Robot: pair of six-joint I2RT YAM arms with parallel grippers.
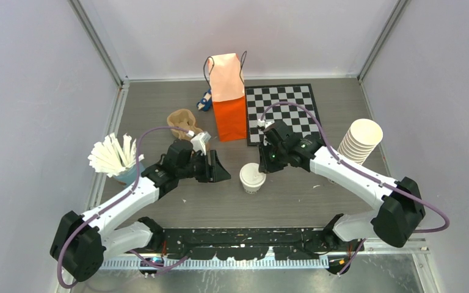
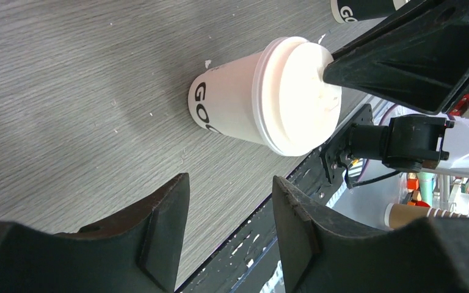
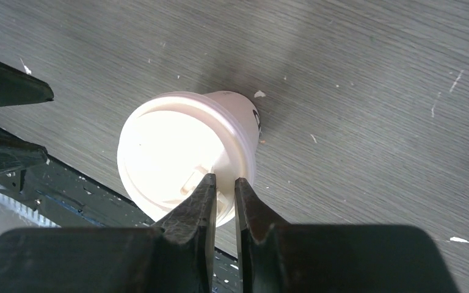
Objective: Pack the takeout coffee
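Top view, takeout coffee (image 1: 252, 178): is standing upright between left gripper (image 1: 220, 169) and right gripper (image 1: 262, 165).
Left wrist, left gripper (image 2: 229, 183): jaws are standing apart, holding nothing.
Right wrist, right gripper (image 3: 225, 182): jaws are sitting nearly together at the rim of the lid (image 3: 171, 146); grip unclear.

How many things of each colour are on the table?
White: 3 (lidded coffee cup, cup stack, sticks)
Orange: 1 (paper bag)
Brown: 1 (cup tray)
Black-and-white: 1 (checkered mat)
Blue: 2 (small object, stick container)
Total: 8
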